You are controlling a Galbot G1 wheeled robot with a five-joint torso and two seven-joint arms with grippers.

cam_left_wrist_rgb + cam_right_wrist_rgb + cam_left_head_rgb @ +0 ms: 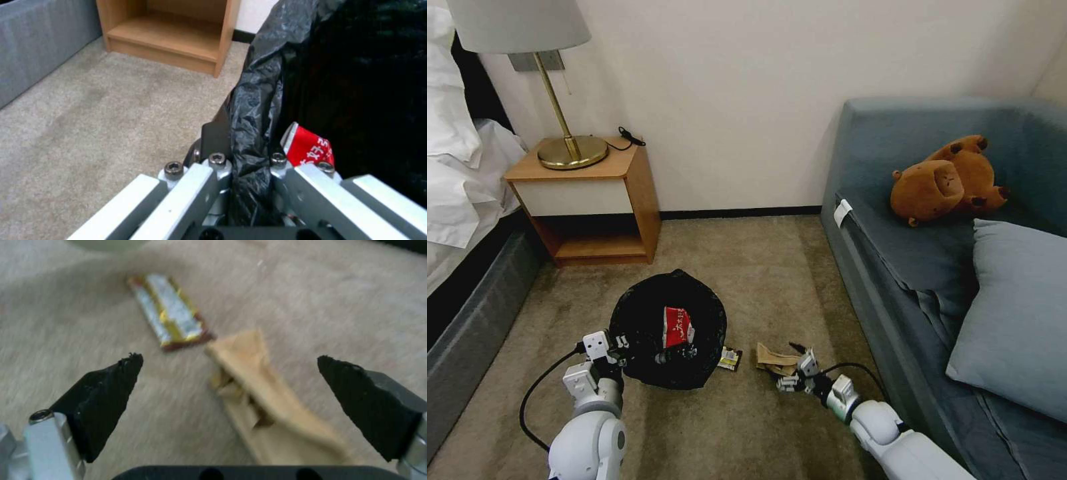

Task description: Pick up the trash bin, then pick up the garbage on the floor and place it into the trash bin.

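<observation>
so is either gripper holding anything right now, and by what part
The left gripper is clamped on the trash bin at its bag-covered rim. The right gripper is open over the brown paper bag, holding nothing.

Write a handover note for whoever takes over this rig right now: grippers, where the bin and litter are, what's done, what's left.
Left gripper: shut on the trash bin at its bag-covered rim.
Right gripper: open, low over the brown paper bag on the carpet.
Done: red-white wrapper is in the bin.
Left: paper bag and the yellow wrapper beside it, both on the floor between bin and sofa.
</observation>
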